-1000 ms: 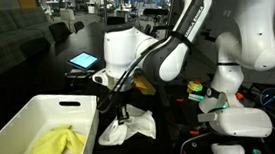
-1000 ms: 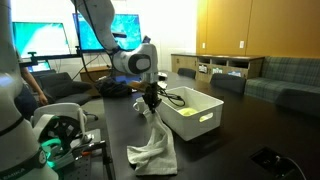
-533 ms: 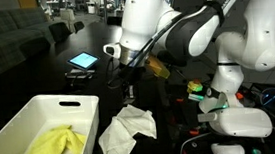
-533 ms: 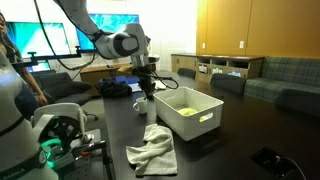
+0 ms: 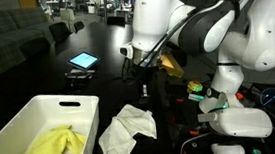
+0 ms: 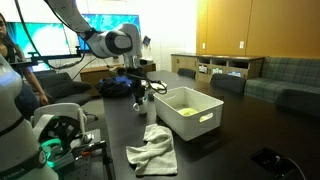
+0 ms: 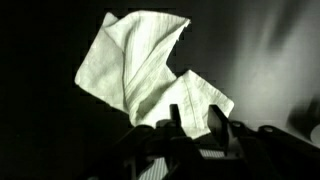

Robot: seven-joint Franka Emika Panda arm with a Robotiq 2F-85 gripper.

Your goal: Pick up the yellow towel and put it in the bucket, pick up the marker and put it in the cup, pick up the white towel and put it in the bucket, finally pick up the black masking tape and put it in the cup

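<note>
My gripper (image 5: 144, 86) hangs above the dark table, up and to the right of the white towel (image 5: 125, 131). It also shows in an exterior view (image 6: 138, 95). Its fingers stand part open with nothing between them. The white towel lies crumpled on the table (image 6: 153, 148) and fills the wrist view (image 7: 140, 60) beyond the fingers (image 7: 195, 122). The yellow towel (image 5: 55, 146) lies inside the white bucket (image 5: 40, 111), a rectangular bin that also shows in an exterior view (image 6: 205, 112). A small white cup (image 6: 141, 104) seems to stand beyond the gripper. The black masking tape is not discernible.
A lit tablet (image 5: 83, 61) lies on the table behind the bin. A white machine with green lights (image 5: 237, 118) and cables stands beside the towel; it also shows in an exterior view (image 6: 55, 135). A person (image 6: 10, 60) stands at the edge.
My gripper has risen off the white towel and moved away from the bin with nothing in its fingers. The towel has settled in folds on the table.
</note>
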